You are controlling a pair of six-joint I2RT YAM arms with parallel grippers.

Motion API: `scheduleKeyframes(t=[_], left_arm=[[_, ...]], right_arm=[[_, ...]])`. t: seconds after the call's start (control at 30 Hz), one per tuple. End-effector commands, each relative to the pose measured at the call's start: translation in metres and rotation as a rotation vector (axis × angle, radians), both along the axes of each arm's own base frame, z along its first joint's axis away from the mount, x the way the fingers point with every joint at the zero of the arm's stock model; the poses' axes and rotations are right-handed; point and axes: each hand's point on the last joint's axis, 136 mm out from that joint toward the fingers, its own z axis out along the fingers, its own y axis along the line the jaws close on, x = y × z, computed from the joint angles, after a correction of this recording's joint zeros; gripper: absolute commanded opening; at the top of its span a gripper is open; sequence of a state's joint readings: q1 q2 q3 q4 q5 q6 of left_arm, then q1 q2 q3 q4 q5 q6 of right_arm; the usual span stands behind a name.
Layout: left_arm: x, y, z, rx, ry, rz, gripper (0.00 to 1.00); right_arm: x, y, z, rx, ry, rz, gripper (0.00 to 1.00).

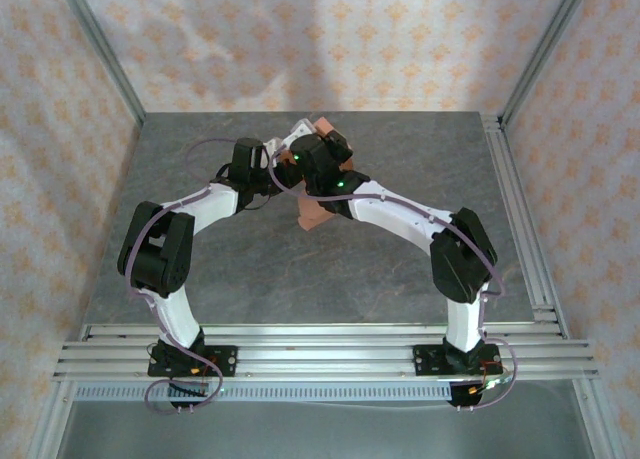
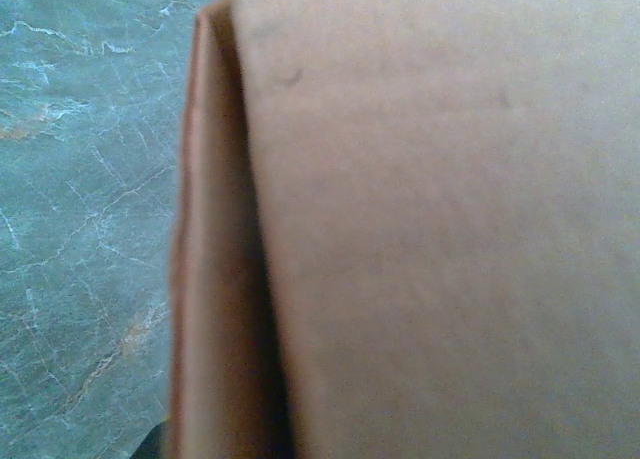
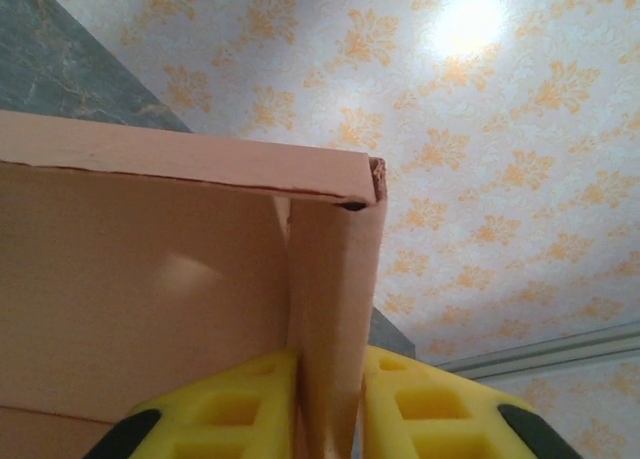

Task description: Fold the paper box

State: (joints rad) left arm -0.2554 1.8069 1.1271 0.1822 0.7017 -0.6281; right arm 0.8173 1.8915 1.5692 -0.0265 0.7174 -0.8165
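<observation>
Near-left of the table (image 1: pixel 420 159), the left arm's base is bolted to the aluminium rails (image 1: pixel 320 344). Upper link leans up and slightly left to a black elbow, and the white forearm runs far and right toward table centre. Left gripper (image 1: pixel 288 147) ends against the left side of the paper box (image 1: pixel 310 216). Jaws are clenched tight. Can't tell whether any cardboard is between them, since its fingers are hidden.

Left wrist view: a salmon box panel (image 2: pixel 430 229) sits right against the lens and is blurred. A second panel edge folds away on its left, with marbled grey table (image 2: pixel 80 179) beyond.

Box is at mid-table, a bit toward the far edge, wedged between the two wrists. Its lower corner pokes out toward the near edge under the right forearm, and its upper edge peeks out behind the black wrist housings. It's partly erected, not flat.

Right arm mirrors the left. Base on the near-right rails, elbow up and outward, white forearm angled far and left into centre, crossing above the box.

Right wrist view: right gripper (image 3: pixel 330 364) has both yellow pads (image 3: pixel 230 409) on either side of an upright box flap, and it's closing on the cardboard. A wide panel (image 3: pixel 140 289) runs left from that flap, with a folded top edge above it. The corner is slightly torn. Camera tilts up at the patterned wall (image 3: pixel 500 129).
</observation>
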Motion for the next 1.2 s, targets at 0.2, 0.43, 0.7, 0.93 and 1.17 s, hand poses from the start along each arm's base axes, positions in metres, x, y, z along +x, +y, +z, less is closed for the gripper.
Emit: scheduleKeyframes(t=[0.2, 0.43, 0.7, 0.93, 1.17], left_arm=[[0.002, -0.015, 0.042, -0.046, -0.108, -0.059, 0.0], [0.002, -0.016, 0.043, -0.046, -0.105, -0.062, 0.0], [0.002, -0.015, 0.044, -0.046, -0.105, -0.061, 0.0], [0.003, -0.016, 0.046, -0.045, -0.105, -0.06, 0.0], [0.005, -0.014, 0.044, -0.039, -0.095, -0.048, 0.0]], right_arm=[[0.002, 0.004, -0.021, -0.181, -0.054, -0.017, 0.0], [0.005, 0.005, -0.022, -0.192, -0.1, -0.033, 0.05], [0.006, 0.008, -0.027, -0.2, -0.1, -0.027, 0.0], [0.006, 0.006, -0.021, -0.175, -0.125, -0.039, 0.01], [-0.004, 0.005, 0.0, -0.02, -0.112, -0.003, 0.48]])
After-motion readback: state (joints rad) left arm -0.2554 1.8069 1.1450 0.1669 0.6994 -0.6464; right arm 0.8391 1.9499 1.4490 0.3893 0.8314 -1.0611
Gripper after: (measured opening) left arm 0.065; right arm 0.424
